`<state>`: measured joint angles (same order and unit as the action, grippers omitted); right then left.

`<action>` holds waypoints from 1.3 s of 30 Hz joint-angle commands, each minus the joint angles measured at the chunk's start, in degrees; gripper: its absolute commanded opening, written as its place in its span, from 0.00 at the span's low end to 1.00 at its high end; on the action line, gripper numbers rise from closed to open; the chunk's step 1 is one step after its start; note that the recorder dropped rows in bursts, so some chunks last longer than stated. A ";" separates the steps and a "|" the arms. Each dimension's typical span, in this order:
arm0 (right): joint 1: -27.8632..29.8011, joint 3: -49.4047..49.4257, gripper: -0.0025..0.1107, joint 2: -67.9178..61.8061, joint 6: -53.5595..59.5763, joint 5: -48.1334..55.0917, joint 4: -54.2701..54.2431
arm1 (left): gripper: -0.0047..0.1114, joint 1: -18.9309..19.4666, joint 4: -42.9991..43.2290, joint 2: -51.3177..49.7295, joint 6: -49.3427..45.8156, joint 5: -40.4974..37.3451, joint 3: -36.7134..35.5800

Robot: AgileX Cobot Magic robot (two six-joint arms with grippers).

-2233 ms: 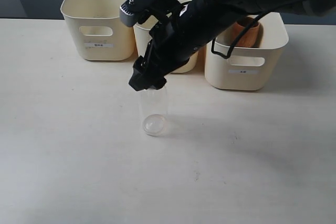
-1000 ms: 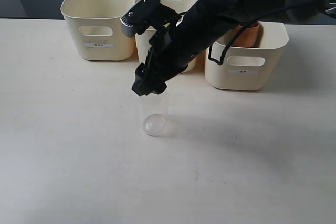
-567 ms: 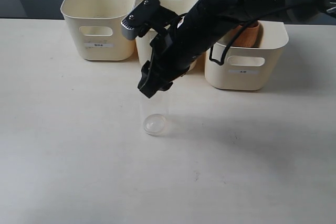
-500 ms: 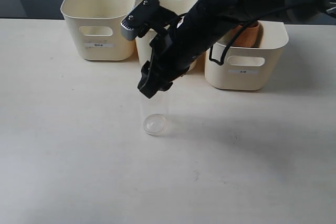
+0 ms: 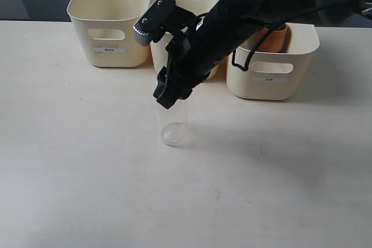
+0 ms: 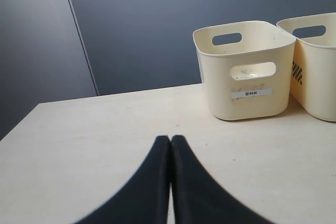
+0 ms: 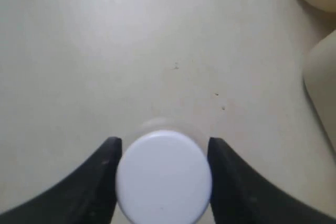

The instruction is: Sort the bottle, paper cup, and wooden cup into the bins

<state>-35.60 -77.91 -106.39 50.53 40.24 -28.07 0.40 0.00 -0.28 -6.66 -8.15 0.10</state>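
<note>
White cap (image 7: 164, 179) sits pinched between my right gripper (image 7: 164, 146) fingers, so it's clamped on the bottle (image 5: 173, 127), mid-table (image 5: 87, 172). Three bins (image 5: 108, 27) at bottle's 12 o'clock, wooden cup (image 5: 273, 38) in the 2 o'clock one. My left gripper (image 6: 170, 140) has its fingers together.

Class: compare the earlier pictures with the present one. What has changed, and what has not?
The right pincer sank slightly rightward over the bottle and closed on its white cap; the bottle's base nudged with it. The wooden cup in the right-hand bin and the three bins stayed put.
</note>
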 commanded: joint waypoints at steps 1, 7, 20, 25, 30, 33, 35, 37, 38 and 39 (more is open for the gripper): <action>0.16 -0.10 0.02 2.26 0.89 -1.59 0.54 | 0.04 0.03 0.00 0.28 0.10 0.40 -0.10; 0.16 -0.10 0.02 5.95 0.98 -1.77 0.34 | 0.04 0.03 0.00 0.28 0.10 0.40 -0.10; 0.16 -0.10 0.02 16.05 3.72 -5.07 -2.52 | 0.04 0.03 0.00 0.28 0.10 0.40 -0.10; 0.16 -0.10 0.02 18.92 7.53 -6.83 -6.06 | 0.04 0.03 0.00 0.28 0.10 0.40 -0.10; -0.93 -0.10 0.02 20.10 15.19 -10.05 -12.95 | 0.04 0.03 0.00 0.28 0.10 0.40 -0.10; -4.20 -0.10 0.02 20.10 17.11 -15.42 -12.95 | 0.04 0.03 0.00 0.28 0.10 0.40 -0.10; -6.79 -0.10 0.02 19.86 18.66 -20.28 -12.95 | 0.04 0.03 0.00 0.28 0.10 0.40 -0.10; -8.75 -0.10 0.02 19.83 19.53 -24.93 -12.95 | 0.04 0.03 0.00 0.28 0.10 0.40 -0.10; -9.68 -0.10 0.02 19.83 19.68 -27.20 -12.95 | 0.04 0.03 0.00 0.28 0.10 0.40 -0.10; -10.30 -0.10 0.02 19.83 20.09 -29.11 -12.95 | 0.04 0.03 0.00 0.28 0.10 0.40 -0.10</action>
<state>-43.83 -77.91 -86.83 69.12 17.75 -40.21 0.40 0.00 -0.28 -6.66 -8.15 0.10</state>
